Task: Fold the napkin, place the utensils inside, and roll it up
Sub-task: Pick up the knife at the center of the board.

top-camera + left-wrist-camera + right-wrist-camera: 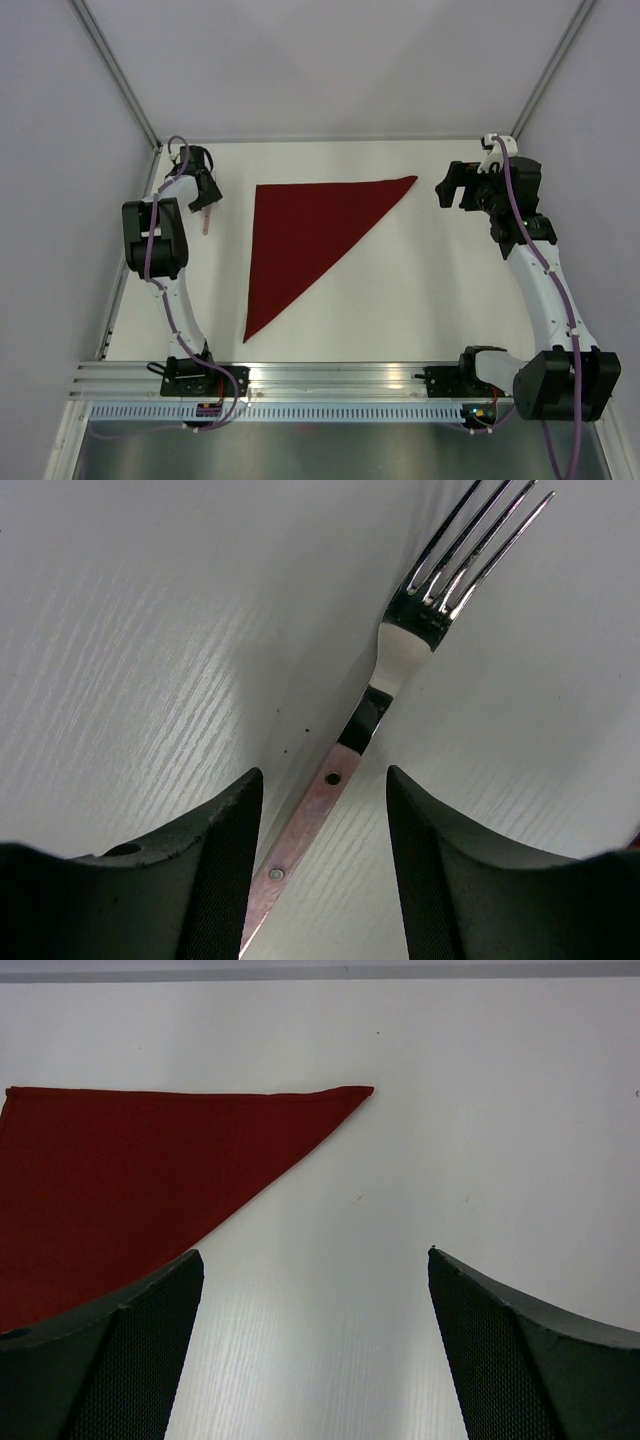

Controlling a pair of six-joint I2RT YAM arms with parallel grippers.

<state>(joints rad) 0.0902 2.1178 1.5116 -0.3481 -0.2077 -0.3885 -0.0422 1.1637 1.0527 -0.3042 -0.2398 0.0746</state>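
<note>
Counter: white, carries everything.
Napkin: folded maroon triangle, flat, mid-counter.
Right fingers: spread wide, empty, beyond the napkin's far-right tip.
Left fingers: spread, straddling the fork's handle without touching it; this is the nearer arm.
Fork: on the counter left of the napkin and clear of it, long axis running between the fingers, tines pointing away from them.
</note>
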